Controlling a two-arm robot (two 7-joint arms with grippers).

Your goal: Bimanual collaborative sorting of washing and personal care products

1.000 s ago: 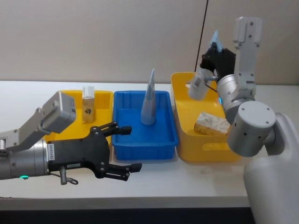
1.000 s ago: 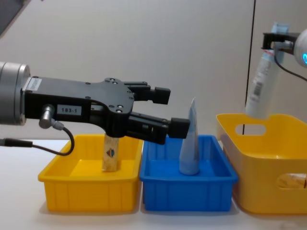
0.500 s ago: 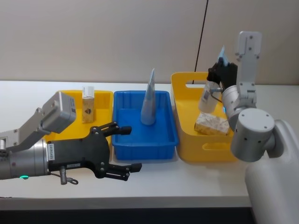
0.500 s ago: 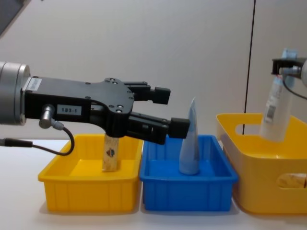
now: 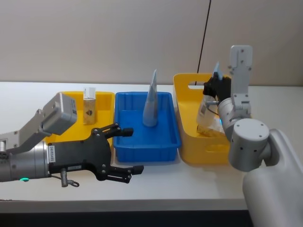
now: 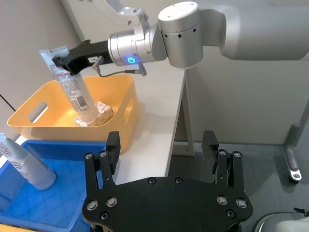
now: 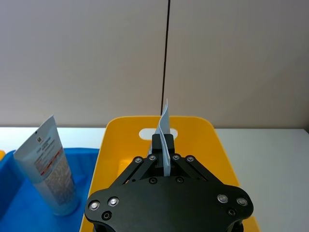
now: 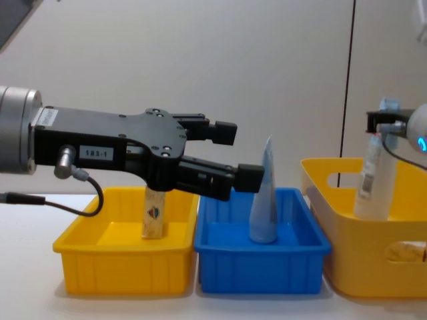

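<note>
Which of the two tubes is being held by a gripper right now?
The clear tube over the yellow handled basket: the right gripper pinches its crimped end. The light-blue tube stands alone in the blue tray, untouched.

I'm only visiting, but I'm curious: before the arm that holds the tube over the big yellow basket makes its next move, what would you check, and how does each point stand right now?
1. Grip: the right gripper is shut on the crimped top of the clear tube. Ok.
2. Tube inside the yellow basket: its lower end is below the rim. Ok.
3. Tube resting on the floor: it stands beside the marbled pack, but contact with the floor is not visible. Cannot tell.
4. Tube upright: it leans a little. Not ok if it must stand.
5. Left gripper: open, in front of the blue tray, apart from the basket. Ok.
</note>
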